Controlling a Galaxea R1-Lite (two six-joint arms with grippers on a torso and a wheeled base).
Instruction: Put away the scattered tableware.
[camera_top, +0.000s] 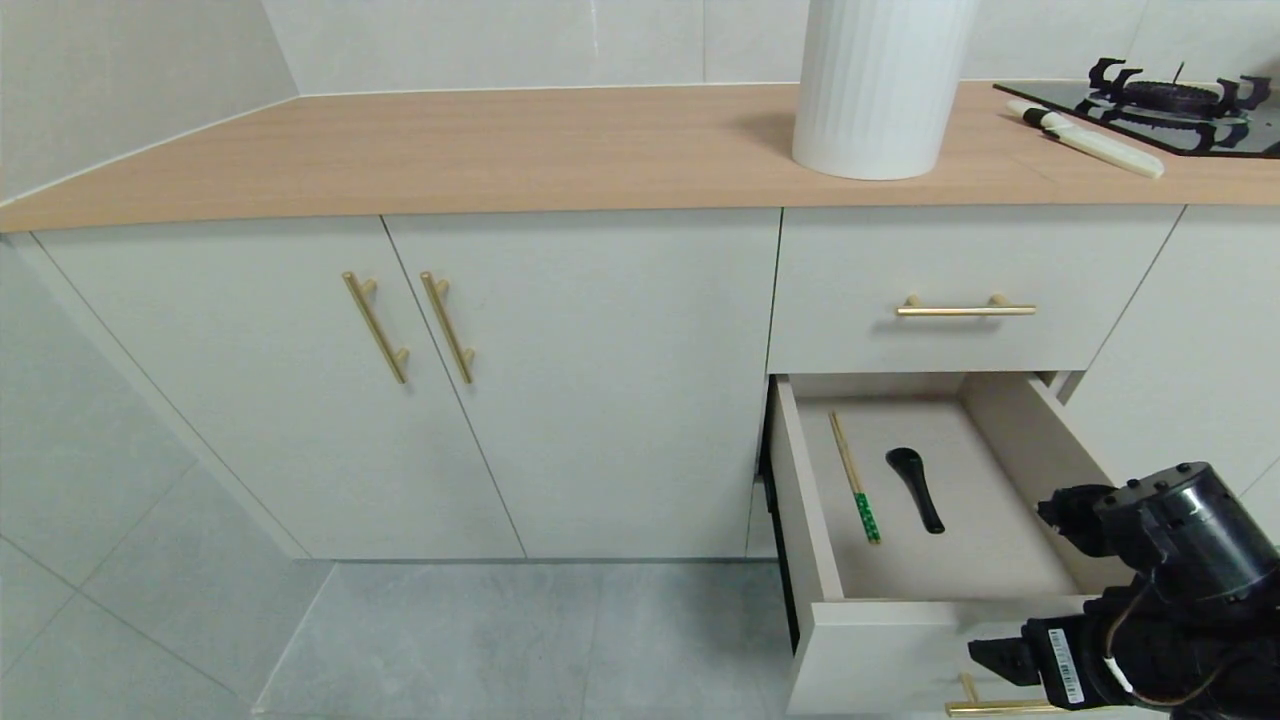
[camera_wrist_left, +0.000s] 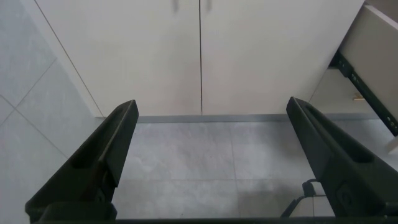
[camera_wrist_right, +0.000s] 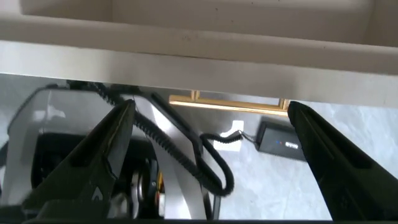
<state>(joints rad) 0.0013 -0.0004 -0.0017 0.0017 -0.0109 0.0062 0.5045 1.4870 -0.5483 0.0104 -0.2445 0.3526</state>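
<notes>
- A pair of wooden chopsticks with green patterned ends (camera_top: 855, 482) and a black plastic spoon (camera_top: 915, 488) lie side by side, not touching, in the pulled-out pale lower drawer (camera_top: 800, 480).
- The right gripper (camera_wrist_right: 209, 109) is spread and empty, facing the drawer's brass bar handle (camera_wrist_right: 227, 104).
- The left gripper (camera_wrist_left: 211, 106) is spread and empty above the grey floor tiles (camera_wrist_left: 186, 155).

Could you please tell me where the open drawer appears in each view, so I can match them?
Head view: the open drawer is at lower right, pulled out, with chopsticks and a black spoon inside.
Left wrist view: its side wall with the dark rail, next to the cupboard doors.
Right wrist view: its front panel, carrying the gold handle.
Shared landmark: that gold handle, also at the bottom edge of the head view.
</notes>
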